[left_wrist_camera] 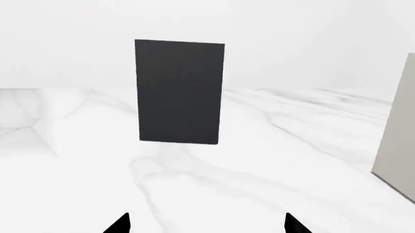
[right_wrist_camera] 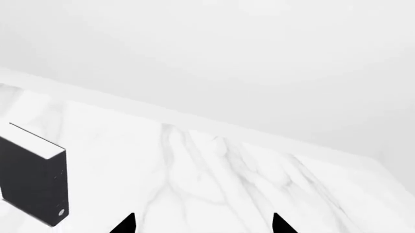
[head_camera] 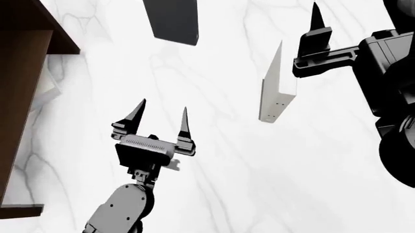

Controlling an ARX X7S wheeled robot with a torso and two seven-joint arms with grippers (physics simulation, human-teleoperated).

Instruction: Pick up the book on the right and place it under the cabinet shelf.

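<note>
Right jaws: my right gripper hangs with its jaws spread wide and empty, just beside the book.
Left jaws: my left gripper is also wide open, holding nothing, low over the worktop.
Book: the book stands upright on the marble, between my two arms, well apart from the cabinet shelf at my left.
Handling: I judge it stiff and light but easily toppled; I would pinch across its two covers near the top edge.
Other book: a dark book stands farther off.
Writing: none readable; only small dots on the pale spine.
</note>
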